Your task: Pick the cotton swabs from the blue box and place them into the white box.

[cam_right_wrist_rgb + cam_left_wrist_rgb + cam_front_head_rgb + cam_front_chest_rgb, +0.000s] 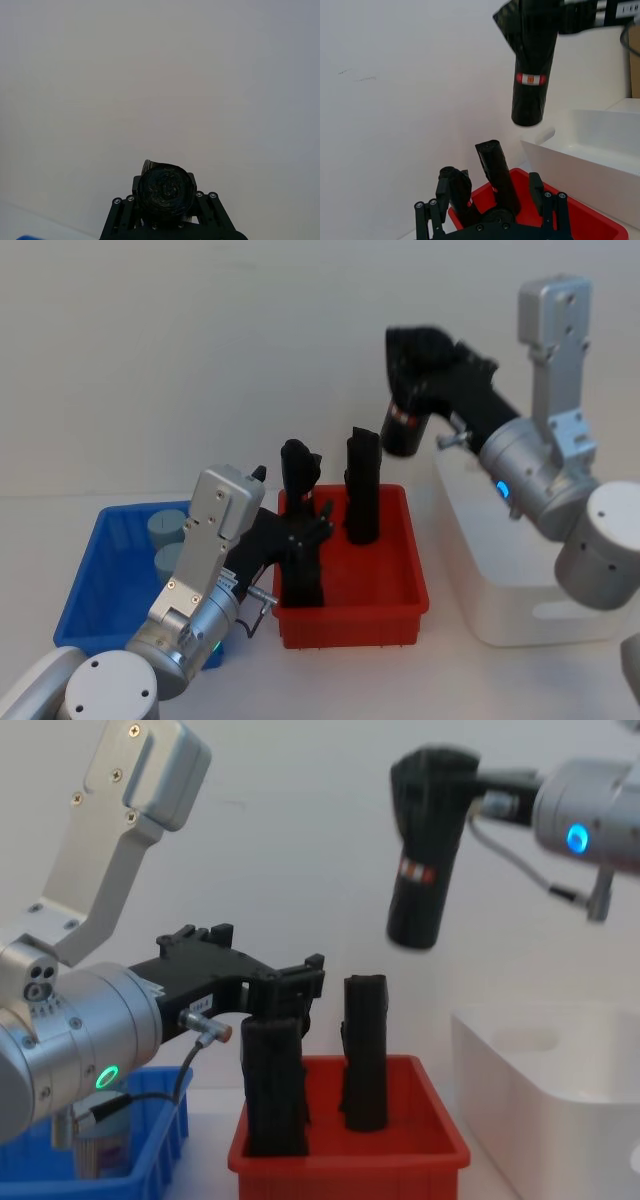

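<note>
While neither pair of my jaws touches the cotton swabs (165, 529), two of their pale-lidded tubs stand at the far end of the blue box (95, 605), at the left of the white worktop (350, 680). A plain pale wall (200, 360) closes the far side.

Just right of the blue box sits a red bin (350, 625). Right of that, a little apart, is the taller white box (520, 615).

Three black rolls stand upright in the red bin: a near roll (300, 585) at its near left and two far rolls (362, 490) behind it. My left arm (200, 590) reaches in from the near left across the near right corner of the blue box. It hides part of that box, while the swabs lie open to the left of it. My left jaws are at the top of the near roll, spread wide and released, and I cannot tell whether they touch it. From my left wrist, the fingers (436, 210) stand well apart with the far rolls showing between them.

My right arm (540, 470) comes in from the right, above the white box. My right jaws are clenched on a fourth roll, the held roll (415, 890), which has a reddish band. It hangs roughly upright, high above the red bin's right side. From my right wrist I see its round end.
</note>
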Controlling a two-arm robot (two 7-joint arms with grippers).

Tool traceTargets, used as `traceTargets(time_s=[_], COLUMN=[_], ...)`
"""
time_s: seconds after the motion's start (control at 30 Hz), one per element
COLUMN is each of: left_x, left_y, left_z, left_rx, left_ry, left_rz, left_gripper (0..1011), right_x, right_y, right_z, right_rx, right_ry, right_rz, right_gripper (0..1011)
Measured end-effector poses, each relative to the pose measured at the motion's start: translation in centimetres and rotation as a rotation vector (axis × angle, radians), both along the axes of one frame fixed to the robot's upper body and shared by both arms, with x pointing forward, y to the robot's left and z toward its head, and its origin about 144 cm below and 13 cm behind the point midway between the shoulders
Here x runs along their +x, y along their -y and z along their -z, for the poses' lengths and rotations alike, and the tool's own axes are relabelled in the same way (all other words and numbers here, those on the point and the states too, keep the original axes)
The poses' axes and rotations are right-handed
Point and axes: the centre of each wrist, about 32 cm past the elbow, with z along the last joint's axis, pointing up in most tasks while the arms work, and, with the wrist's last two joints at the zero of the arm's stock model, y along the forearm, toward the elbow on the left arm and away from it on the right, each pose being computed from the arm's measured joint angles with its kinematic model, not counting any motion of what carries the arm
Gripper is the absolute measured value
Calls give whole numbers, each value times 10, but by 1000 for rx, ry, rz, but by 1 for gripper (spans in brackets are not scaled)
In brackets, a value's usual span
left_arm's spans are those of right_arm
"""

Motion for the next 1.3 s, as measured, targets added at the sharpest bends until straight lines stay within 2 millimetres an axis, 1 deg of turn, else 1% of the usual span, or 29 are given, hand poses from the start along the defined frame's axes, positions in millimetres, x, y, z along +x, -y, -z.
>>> traceTargets(time_s=[0.07,0.1,0.33,0.43,0.6,0.7,0.93,1.17,1.3], left_x=[0,0,0,0,0,0,0,0,0], left_y=[0,0,0,0,0,0,0,0,0], left_z=[0,0,0,0,0,0,0,0,0], left_rx=[0,0,0,0,0,0,0,0,0], left_ry=[0,0,0,0,0,0,0,0,0], left_rz=[0,0,0,0,0,0,0,0,0], left_gripper=[1000,999,1000,1000,1000,999,1000,1000,1000], right_x=[1,1,5,6,7,7,7,9,10], right_y=[3,3,15,20,25,27,27,23,23], right_z=[-8,-8,-27,-31,-31,-25,-5,25,35], right_rx=[1,1,-11,-19,-33,-41,-55,-66,-70], right_ry=[36,36,143,176,211,214,183,114,90], right_rz=[22,22,110,148,204,229,256,271,289], right_gripper=[485,485,485,484,485,484,484,484,484])
